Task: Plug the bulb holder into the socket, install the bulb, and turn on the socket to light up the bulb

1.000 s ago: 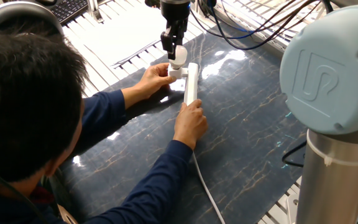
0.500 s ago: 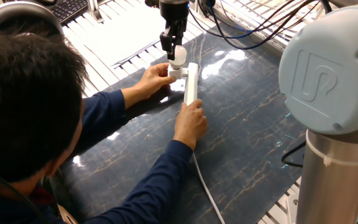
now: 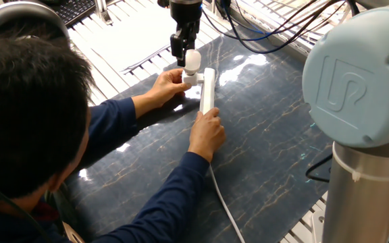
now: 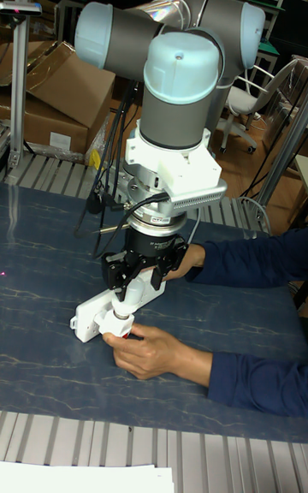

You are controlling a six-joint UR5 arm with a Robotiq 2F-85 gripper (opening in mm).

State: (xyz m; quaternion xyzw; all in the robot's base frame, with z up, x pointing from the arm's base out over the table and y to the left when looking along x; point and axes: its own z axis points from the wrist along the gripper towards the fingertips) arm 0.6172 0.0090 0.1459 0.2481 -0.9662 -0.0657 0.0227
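One bulb (image 3: 192,59) stood upright on the bulb holder (image 3: 190,78), and my end effector (image 3: 184,54) was closed on the bulb, the fingers either side of its dome. The bulb's neck met the top of the holder, though I could not tell how far it was screwed in. The holder sat against the side of the socket (image 3: 208,90), near that strip's far end, so I judged it was already plugged in. The socket was held on its long edge on the dark marbled desk (image 3: 269,142), its white cord (image 3: 225,206) trailing off toward the near edge.

By my reckoning the first step was done and the second was under way. Seating the bulb fully, letting go and pressing the switch were all left; the bulb showed no glow, and I could not make out the switch in either view.

Two hands of a person in a dark blue sleeve steadied things for me: one hand (image 3: 168,86) cupped the holder from the side, the other hand (image 3: 208,131) pressed on the near end of the socket.

My arm came down from above, wrist pointing straight at the desk, the end effector hanging vertically over the holder. In the tall view the end effector (image 4: 130,294) sat low over the socket (image 4: 90,316), with the elbow and shoulder joints stacked high behind it.
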